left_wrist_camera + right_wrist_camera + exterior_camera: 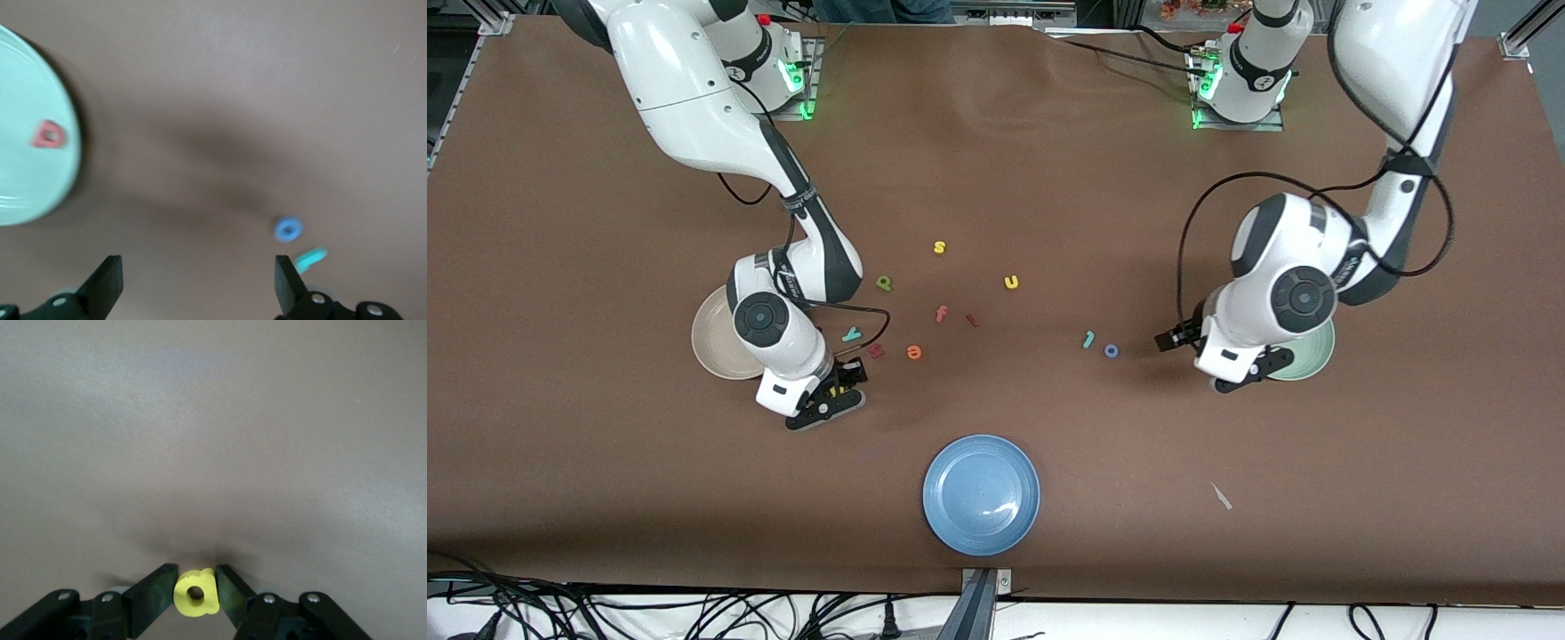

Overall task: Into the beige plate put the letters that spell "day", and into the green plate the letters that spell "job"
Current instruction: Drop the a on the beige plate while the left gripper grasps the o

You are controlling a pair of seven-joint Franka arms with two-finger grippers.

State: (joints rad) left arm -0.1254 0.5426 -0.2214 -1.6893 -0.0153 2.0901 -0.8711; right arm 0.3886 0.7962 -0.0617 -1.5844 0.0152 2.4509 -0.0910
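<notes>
Brown table w/ two white arms, seen from above.

Right gripper (838, 388) down at the tabletop, just beside the beige plate (713, 342), on the side nearer the front cam. Clenched on the yellow round-bowled letter (196, 593); in the right wrist view both fingers (152, 595) press its sides. Beige plate partly hidden under the arm.

Left gripper (1221, 352) over the table just beside the green plate (1316, 358). Released, fingers spread wide, nothing between them. Salmon-red letter (49, 135) lying in the green plate, near its rim, per left wrist view.

Teal "j" (1088, 339) and blue "o" (1112, 350) side by side on bare table, near the left gripper, toward the table's middle.

Near the right arm: teal "y" (852, 334), dark red letter (876, 350) and orange "e" (913, 353) roughly in a row. Green round-bowled letter (884, 283) farther from the front cam than these. Red "f" (941, 313) and a small red stroke (972, 320) near mid-table. Yellow "s" (939, 247) and yellow "u" (1011, 282) farther back.

Blue plate (981, 494) nearest the front cam, mid-table, well apart from the letters.
</notes>
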